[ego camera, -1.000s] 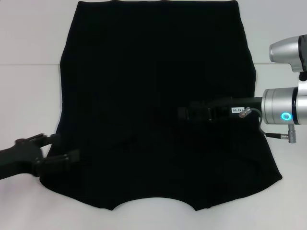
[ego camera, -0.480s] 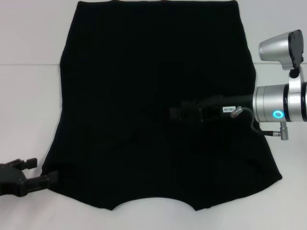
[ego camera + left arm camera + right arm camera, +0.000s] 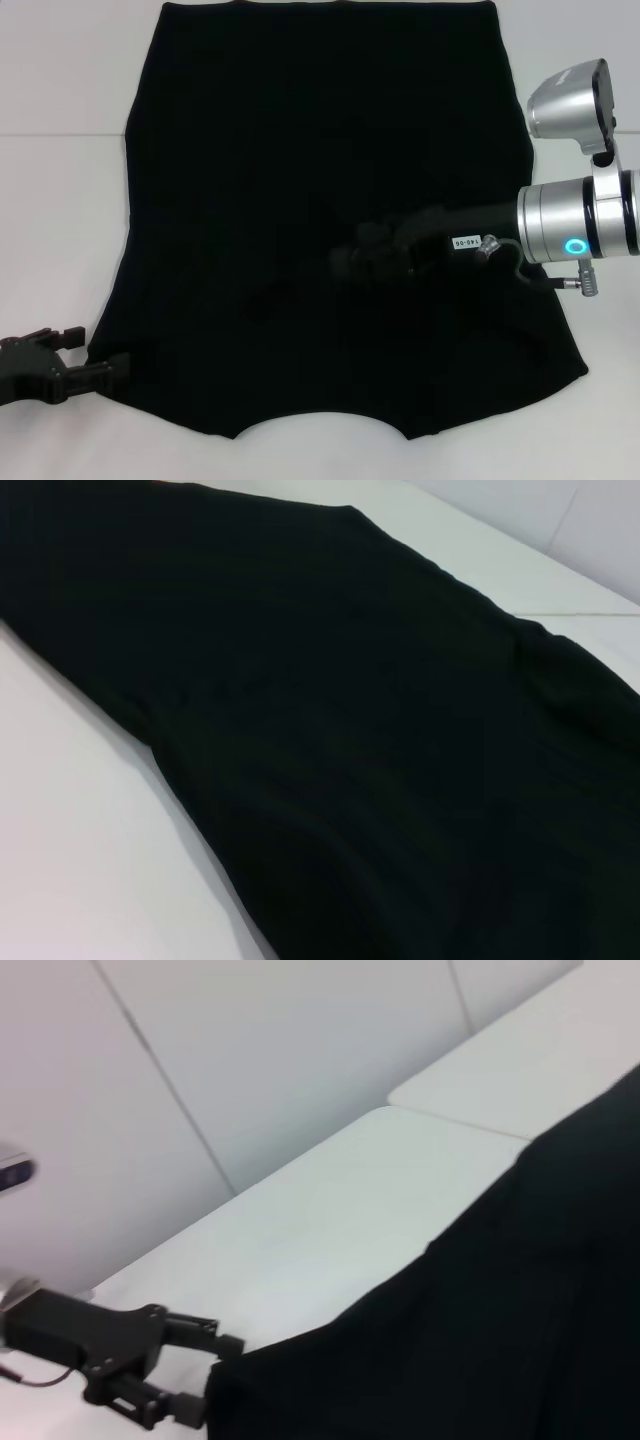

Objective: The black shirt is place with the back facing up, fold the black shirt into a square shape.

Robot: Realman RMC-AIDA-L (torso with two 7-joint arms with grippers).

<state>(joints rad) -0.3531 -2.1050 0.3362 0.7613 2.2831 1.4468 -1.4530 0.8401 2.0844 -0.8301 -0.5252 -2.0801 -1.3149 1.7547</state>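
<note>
The black shirt (image 3: 320, 180) lies flat on the white table (image 3: 60, 220), plain side up, with no letters showing. My left gripper (image 3: 92, 352) is open at the shirt's near left corner, with one finger at the cloth's edge. It also shows in the right wrist view (image 3: 205, 1380), jaws apart beside that corner of the shirt (image 3: 480, 1340). My right gripper (image 3: 345, 262) reaches in from the right and hangs over the middle of the shirt, black against black. The left wrist view is mostly filled by the shirt (image 3: 350, 730).
Bare white table (image 3: 80, 860) runs along both sides of the shirt and in front of it. A seam crosses the table top (image 3: 60, 136). A pale panelled wall (image 3: 250, 1070) stands beyond the table's left edge.
My left gripper has drawn back from the shirt's left edge to its near left corner. My right gripper has moved further left and nearer over the shirt.
</note>
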